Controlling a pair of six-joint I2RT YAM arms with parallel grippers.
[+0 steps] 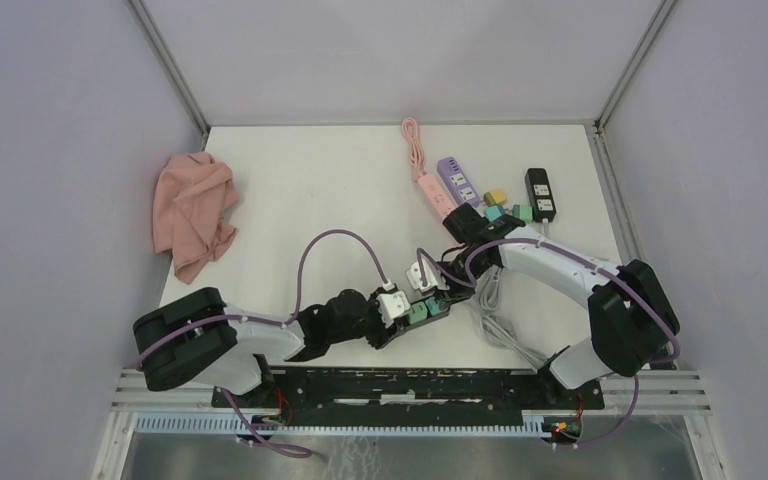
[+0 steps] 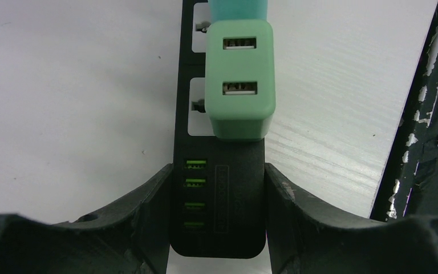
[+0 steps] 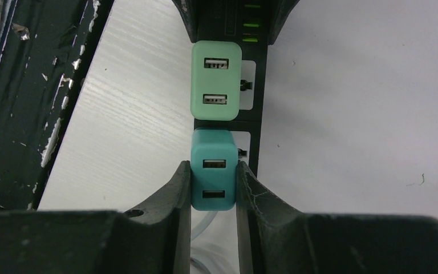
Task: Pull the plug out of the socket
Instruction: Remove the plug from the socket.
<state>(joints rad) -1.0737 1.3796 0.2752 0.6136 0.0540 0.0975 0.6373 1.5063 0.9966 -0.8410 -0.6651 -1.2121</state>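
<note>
Stage: grip made, pull not yet done | left gripper [image 2: 217, 181] clamps one end of the black power strip [image 2: 228, 151] | right gripper [image 3: 214, 178] pinches the teal plug [image 3: 213, 147], which sits in its socket beside the green plug [image 3: 217, 80]

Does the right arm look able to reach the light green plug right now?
Probably not yet: the right tool is shut on the teal plug. The light green plug sits beside it on the black power strip, unobstructed, likely reachable after release.
</note>
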